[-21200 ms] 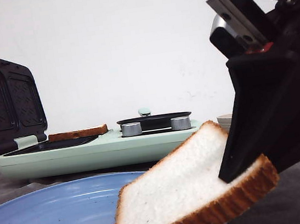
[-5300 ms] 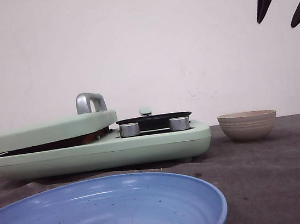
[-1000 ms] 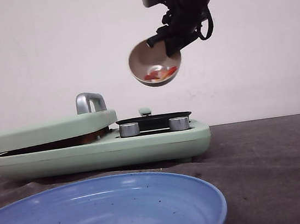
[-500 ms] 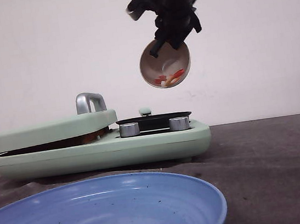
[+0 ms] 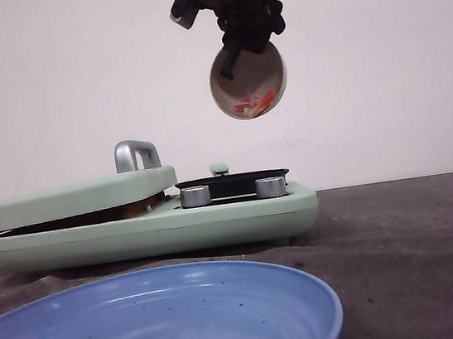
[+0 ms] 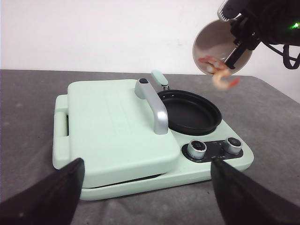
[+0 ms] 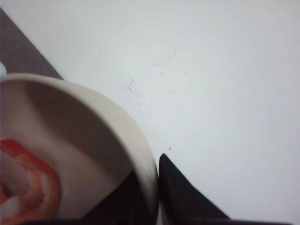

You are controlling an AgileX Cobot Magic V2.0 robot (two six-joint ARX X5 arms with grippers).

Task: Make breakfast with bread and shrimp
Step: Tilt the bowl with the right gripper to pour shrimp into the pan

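My right gripper (image 5: pixel 231 58) is shut on the rim of a beige bowl (image 5: pixel 262 71), holding it tipped steeply above the black pan (image 5: pixel 232 180). The orange-pink shrimp (image 5: pixel 253 105) lie at the bowl's low edge. In the left wrist view one shrimp (image 6: pixel 225 80) hangs past the bowl (image 6: pixel 211 44) rim, over the pan (image 6: pixel 190 112). The right wrist view has the fingertips (image 7: pixel 171 187) pinching the bowl wall (image 7: pixel 93 126), with a shrimp (image 7: pixel 35 180) inside. My left gripper (image 6: pixel 146 163) is open in front of the mint-green maker (image 6: pixel 112 126). The bread's brown crust shows under its lid, which rests ajar.
A large blue plate (image 5: pixel 146 322) fills the near foreground. The maker's silver lid handle (image 6: pixel 155 107) stands beside the pan, and two silver knobs (image 5: pixel 197 196) (image 5: pixel 271 186) face front. A white wall stands behind the dark grey table (image 5: pixel 411 237).
My right gripper has carried the bowl a little higher and tilted it more steeply. The shrimp have slid down to the rim.
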